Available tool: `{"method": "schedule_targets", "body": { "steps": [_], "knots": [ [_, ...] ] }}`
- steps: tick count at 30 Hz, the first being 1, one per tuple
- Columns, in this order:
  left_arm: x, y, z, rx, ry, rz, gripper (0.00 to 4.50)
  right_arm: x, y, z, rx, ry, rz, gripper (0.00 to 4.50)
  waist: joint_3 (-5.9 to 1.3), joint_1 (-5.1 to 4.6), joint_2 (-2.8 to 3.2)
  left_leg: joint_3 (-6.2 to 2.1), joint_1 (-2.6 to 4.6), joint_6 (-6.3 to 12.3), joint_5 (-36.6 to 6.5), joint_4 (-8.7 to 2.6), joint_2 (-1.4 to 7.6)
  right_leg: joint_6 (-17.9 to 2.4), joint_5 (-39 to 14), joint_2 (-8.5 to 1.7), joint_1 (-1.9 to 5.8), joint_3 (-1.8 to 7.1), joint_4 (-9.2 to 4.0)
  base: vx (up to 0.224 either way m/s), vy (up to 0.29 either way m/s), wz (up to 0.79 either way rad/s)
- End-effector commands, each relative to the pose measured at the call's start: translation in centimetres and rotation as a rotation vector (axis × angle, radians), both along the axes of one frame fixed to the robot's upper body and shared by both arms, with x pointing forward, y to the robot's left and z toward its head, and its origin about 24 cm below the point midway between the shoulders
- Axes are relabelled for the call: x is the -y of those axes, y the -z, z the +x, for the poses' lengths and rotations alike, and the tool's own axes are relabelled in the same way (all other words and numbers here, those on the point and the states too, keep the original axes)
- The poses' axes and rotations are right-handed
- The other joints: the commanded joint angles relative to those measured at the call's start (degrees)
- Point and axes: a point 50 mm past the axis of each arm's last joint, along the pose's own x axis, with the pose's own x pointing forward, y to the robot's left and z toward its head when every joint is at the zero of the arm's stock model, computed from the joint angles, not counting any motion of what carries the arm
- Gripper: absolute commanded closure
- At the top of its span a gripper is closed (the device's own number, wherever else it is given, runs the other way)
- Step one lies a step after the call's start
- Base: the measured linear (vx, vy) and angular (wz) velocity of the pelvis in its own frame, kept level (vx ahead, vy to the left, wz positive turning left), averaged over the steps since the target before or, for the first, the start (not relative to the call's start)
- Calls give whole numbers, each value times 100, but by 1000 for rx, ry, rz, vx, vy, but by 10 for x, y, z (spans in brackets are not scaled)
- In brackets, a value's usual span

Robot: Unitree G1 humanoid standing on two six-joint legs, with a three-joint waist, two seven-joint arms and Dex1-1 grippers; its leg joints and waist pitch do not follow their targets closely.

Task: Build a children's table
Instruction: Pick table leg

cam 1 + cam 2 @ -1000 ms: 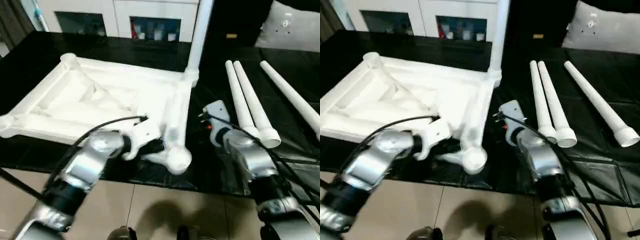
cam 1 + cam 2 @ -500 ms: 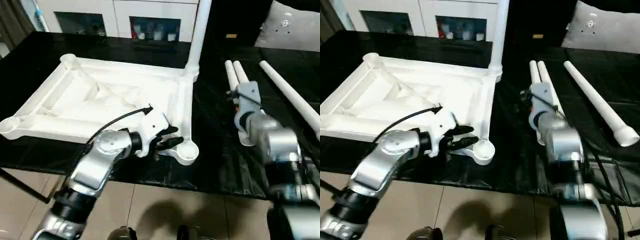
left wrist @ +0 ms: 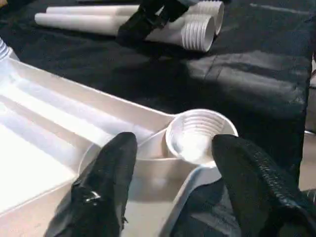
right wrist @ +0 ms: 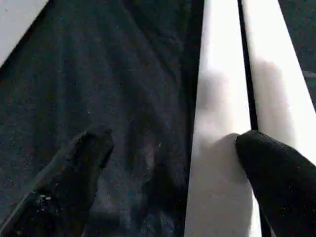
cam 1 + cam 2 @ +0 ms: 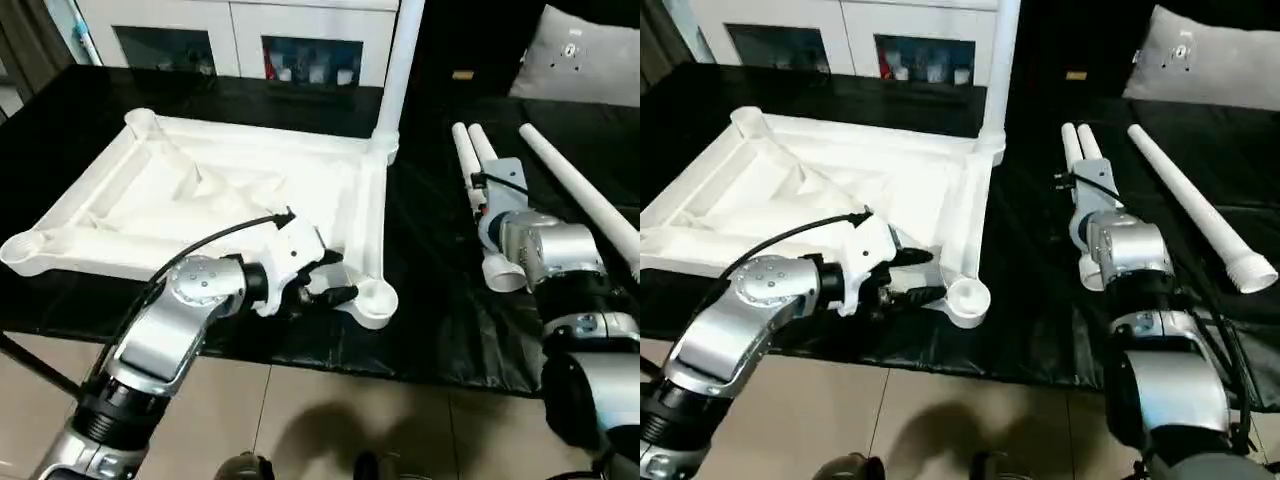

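The children's table top (image 5: 200, 200) lies upside down on the black-covered work table, ribs facing up. One white leg (image 5: 397, 60) stands upright in its far right corner socket. My left gripper (image 5: 335, 279) is open at the near right corner, its fingers (image 3: 106, 182) on either side of the rim, just short of the empty threaded socket (image 3: 197, 136). Two loose legs (image 5: 465, 150) lie side by side to the right, and a third leg (image 5: 580, 195) lies further right. My right gripper (image 4: 175, 140) hangs wide open over the pair, one leg (image 4: 219, 123) between its fingers.
A white glass-door cabinet (image 5: 250, 30) stands behind the work table, and a grey cushion (image 5: 590, 60) lies at the back right. The work table's front edge runs just below both forearms, with tiled floor (image 5: 300, 420) beneath. A black cable loops over my left wrist.
My left gripper has opened and let go of the top's near right corner, which now lies flat. My right arm has reached forward from beside the top to the pair of legs.
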Motion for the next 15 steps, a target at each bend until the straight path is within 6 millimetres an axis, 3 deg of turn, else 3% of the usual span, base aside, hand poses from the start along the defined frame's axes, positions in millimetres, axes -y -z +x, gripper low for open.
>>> {"method": "schedule_targets", "body": {
  "steps": [1,3,8,11,15],
  "knots": [
    [-1,-1,-3,-3,11,7,120,2,12,-5,-76,7,0,0,-475,22,-83,-70,71,281,-662,-342,254,-1019,-1539,-480,385,341,-374,0,0,0],
    [-1,-2,-3,-2,9,9,91,3,11,-5,-71,13,9,0,-485,26,-82,-70,70,290,-617,-339,255,-1034,-1458,-481,388,342,-364,0,0,0],
    [-4,-4,-1,3,3,15,66,14,6,-5,-53,53,36,0,-493,33,-82,-70,71,314,-599,-338,252,-1055,-1357,-472,393,336,-351,0,0,0],
    [-7,-3,0,3,-7,28,28,22,12,-11,-107,55,48,0,-503,44,-68,-64,60,333,-546,-323,240,-1089,-1290,-461,402,334,-347,0,0,0],
    [-8,-3,0,4,-8,30,4,19,17,-14,-136,34,69,0,-513,68,-62,-69,63,349,-534,-321,253,-1113,-1265,-468,408,330,-347,0,0,0]
  ]
}}
